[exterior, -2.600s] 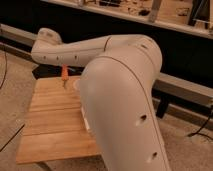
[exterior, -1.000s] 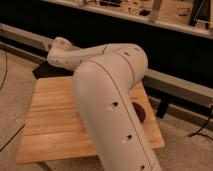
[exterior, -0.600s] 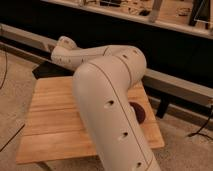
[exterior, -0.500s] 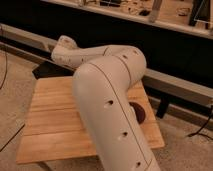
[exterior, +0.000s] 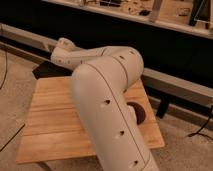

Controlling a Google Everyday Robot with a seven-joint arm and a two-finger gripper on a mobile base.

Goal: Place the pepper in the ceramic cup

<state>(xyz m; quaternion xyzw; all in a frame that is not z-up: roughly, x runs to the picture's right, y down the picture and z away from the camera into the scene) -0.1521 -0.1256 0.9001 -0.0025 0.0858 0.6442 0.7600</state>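
My white arm [exterior: 105, 100] fills the middle of the camera view, and its forearm [exterior: 65, 54] reaches back to the left over the far edge of the wooden table [exterior: 50, 120]. The gripper is hidden behind the arm's own links, somewhere past the forearm's end at the table's far left. The pepper is hidden from view. A dark round vessel [exterior: 139, 114], apparently the ceramic cup, peeks out from behind the arm at the table's right side.
A dark flat shape [exterior: 44, 70] lies beyond the table's far left corner. A long grey ledge [exterior: 180, 87] runs behind the table, with shelves of clutter [exterior: 175, 12] above it. Black cables trail on the floor at left [exterior: 4, 60] and right [exterior: 202, 131].
Since the oldest frame the forearm has swung in towards the table's back, and the orange pepper seen under the wrist no longer shows. Over the last second the arm has hardly moved.
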